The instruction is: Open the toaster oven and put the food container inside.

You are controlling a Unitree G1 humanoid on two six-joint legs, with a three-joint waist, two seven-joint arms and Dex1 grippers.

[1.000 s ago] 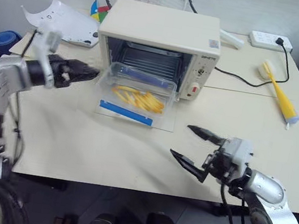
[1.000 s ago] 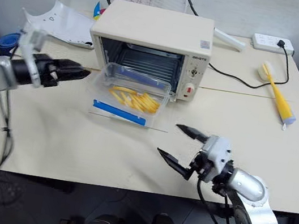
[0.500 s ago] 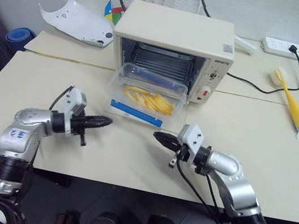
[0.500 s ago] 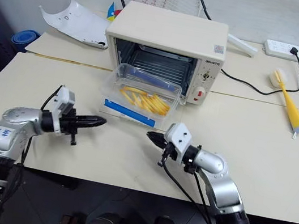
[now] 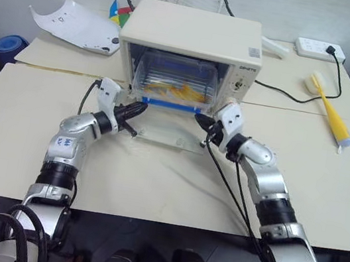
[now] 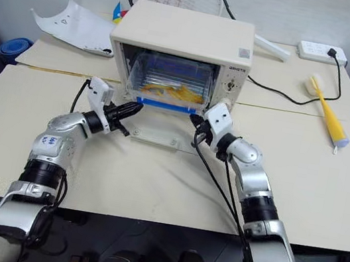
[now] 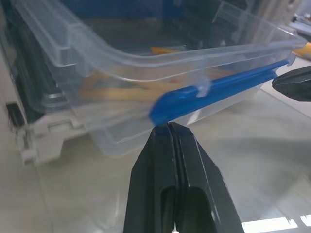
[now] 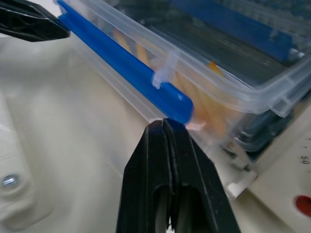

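The food container [image 5: 171, 85] sits half inside the toaster oven [image 5: 190, 46] at the tabletop's rear edge, its blue clip over the lowered glass door. Both the left gripper [image 5: 137, 108] and right gripper [image 5: 200, 119] have fingers pressed together, nudging that clip edge. It looks light, stiff and slippery, so 2 even pushes along the clip suit it.

The food container [image 5: 168, 88] sits in the toaster oven [image 5: 190, 46], on the table [image 5: 21, 125].

Shut tool [image 7: 171, 127] apparently touching food container [image 7: 146, 73].
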